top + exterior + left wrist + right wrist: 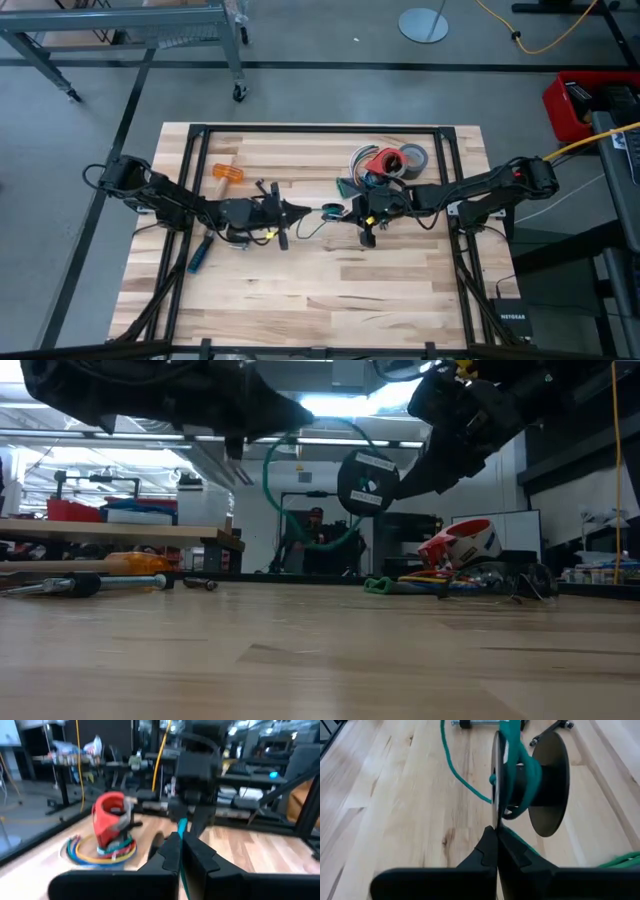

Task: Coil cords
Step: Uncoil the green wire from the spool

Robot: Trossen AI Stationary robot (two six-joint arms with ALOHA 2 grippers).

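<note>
Meeting nose to nose at the centre of the pale wooden worktop [330, 290] in the high view, the two dark arms reach in from the left and right edges of the frame, with only a short gap between their tips.

The right gripper [496, 832], on the right of that gap, has its jaws pressed together on the rim of a small black spool [547, 782]. In the right wrist view the spool stands just ahead of the jaws, at centre frame, disc faces upright, a few turns of teal-green cord [520, 767] wrapped around its hub.

The left gripper [181, 851], on the left of the gap, has its jaws closed on the same teal cord, which shows as a thin strip running between the fingers in the left wrist view.

In the low view, at upper centre, the cord arcs as a loose loop in the air between the two grippers, well above the wood. Its free run therefore lies left to right across the frame, spool end on the right. The left gripper looks best placed to feed slack; the winding probably depends on the right one turning the spool.

A red tape roll [383, 160] and coloured cable coils sit behind, upper right of centre.
</note>
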